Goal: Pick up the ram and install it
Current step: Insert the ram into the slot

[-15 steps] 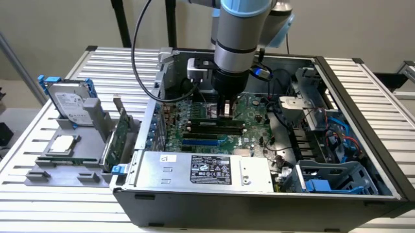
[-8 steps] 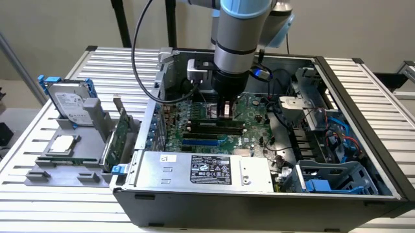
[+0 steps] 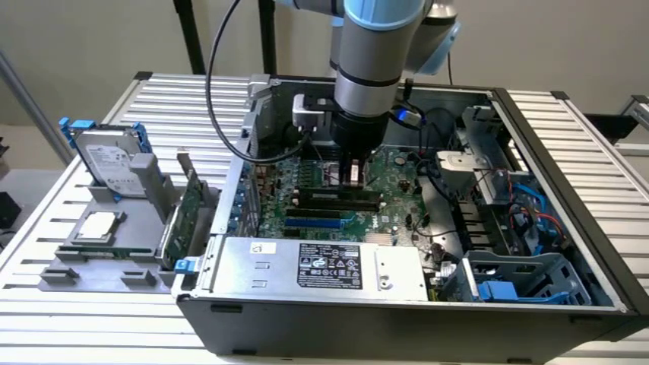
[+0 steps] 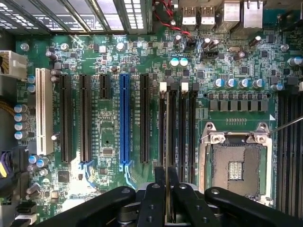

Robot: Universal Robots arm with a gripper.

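The gripper (image 4: 166,196) is clenched on the ram (image 4: 167,142), its two black fingers (image 4: 152,203) pressed against the flat faces of the stick. In the wrist view the ram appears edge-on: a thin dark blade with a pale upper edge, running from between the fingers out over the motherboard (image 4: 109,142). Its long axis lies parallel to the black memory slots (image 4: 182,127) with white end latches, and it sits directly above one of them; contact with the slot cannot be judged. Beside these slots lie the blue expansion slot (image 4: 124,118) and the open processor socket (image 4: 235,168).

In the exterior view the gripper (image 3: 352,176) reaches down into the open computer case (image 3: 568,152). The power supply (image 3: 324,266) carries a black label whose text is too small to read. On the grey tray (image 3: 102,255) at the exterior view's left stand a hard drive (image 3: 109,163), a processor chip (image 3: 97,225) and a green expansion card (image 3: 182,217).
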